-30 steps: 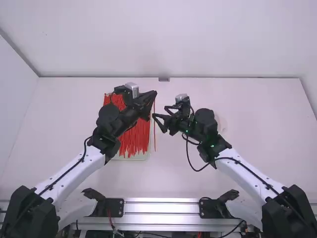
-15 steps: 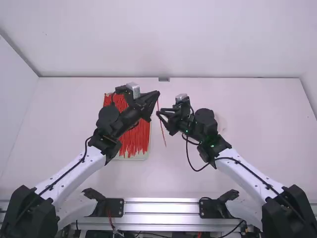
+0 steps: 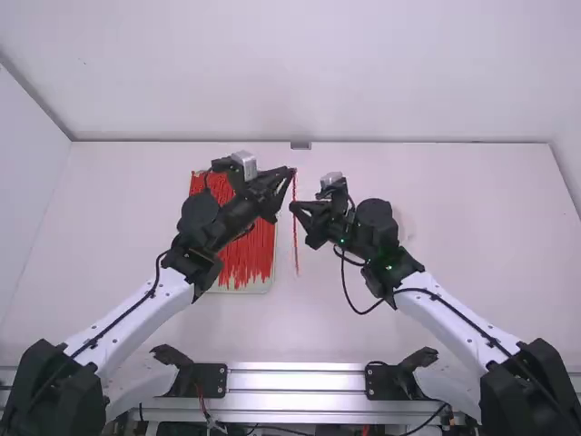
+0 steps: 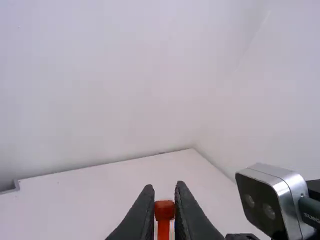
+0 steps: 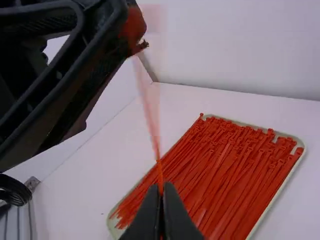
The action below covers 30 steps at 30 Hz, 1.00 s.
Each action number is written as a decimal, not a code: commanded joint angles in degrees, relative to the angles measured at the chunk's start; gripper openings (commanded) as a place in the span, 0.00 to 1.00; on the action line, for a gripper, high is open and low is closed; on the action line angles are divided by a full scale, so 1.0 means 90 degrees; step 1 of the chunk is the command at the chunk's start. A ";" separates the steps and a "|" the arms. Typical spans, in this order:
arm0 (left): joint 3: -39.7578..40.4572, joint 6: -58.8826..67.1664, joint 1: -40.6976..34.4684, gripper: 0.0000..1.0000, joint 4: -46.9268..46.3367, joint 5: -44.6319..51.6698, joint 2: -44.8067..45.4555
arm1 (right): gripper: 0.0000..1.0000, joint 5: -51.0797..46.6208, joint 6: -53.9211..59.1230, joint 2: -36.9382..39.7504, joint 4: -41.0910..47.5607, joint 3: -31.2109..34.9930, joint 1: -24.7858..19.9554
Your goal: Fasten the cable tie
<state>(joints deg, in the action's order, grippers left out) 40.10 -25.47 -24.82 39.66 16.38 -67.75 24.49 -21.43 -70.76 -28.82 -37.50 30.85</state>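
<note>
Left jaws clamped on the head of the red cable tie [image 3: 295, 241] | right jaws pinched shut on its strap, partway along | tie hangs between both arms above the worktop [image 3: 454, 182] — just beside the tray [image 3: 245, 291] of spare ties [image 3: 250, 259]

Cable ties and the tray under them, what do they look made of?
Ties, like the held tie: likely nylon-type plastic, red, smooth; thin flat strips with moulded heads. Tray: probably plastic, pale, matte; thin raised rim.
</note>
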 commanded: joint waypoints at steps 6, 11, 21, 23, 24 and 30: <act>-0.0046 0.0097 0.0080 0.53 -0.0080 -0.0644 0.0010 | 0.00 0.0364 0.0279 -0.0041 0.0109 -0.0206 -0.0216; -0.0007 0.0236 0.0549 0.64 0.0160 0.0670 0.0015 | 0.00 0.1163 0.0415 -0.0041 0.0102 -0.0206 -0.0629; 0.0733 0.0901 0.1528 0.76 -0.0471 0.3589 -0.0007 | 0.00 0.2769 0.0719 -0.0044 -0.0238 -0.0206 -0.1382; 0.0899 0.0993 0.1673 0.81 -0.0476 0.4184 -0.0075 | 0.00 0.3089 0.0879 -0.0044 -0.0296 -0.0206 -0.1515; 0.1020 0.1008 0.1741 0.82 -0.0474 0.4537 -0.0146 | 0.00 0.3213 0.0889 -0.0044 -0.0381 -0.0206 -0.1579; 0.1885 0.1005 0.1795 0.97 -0.0478 0.6120 -0.0891 | 0.00 0.3662 0.0869 -0.0044 -0.0886 -0.0209 -0.1809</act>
<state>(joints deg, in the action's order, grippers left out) 54.57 -17.34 -8.58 35.35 61.89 -73.52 53.95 -13.98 -70.76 -35.97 -37.50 14.90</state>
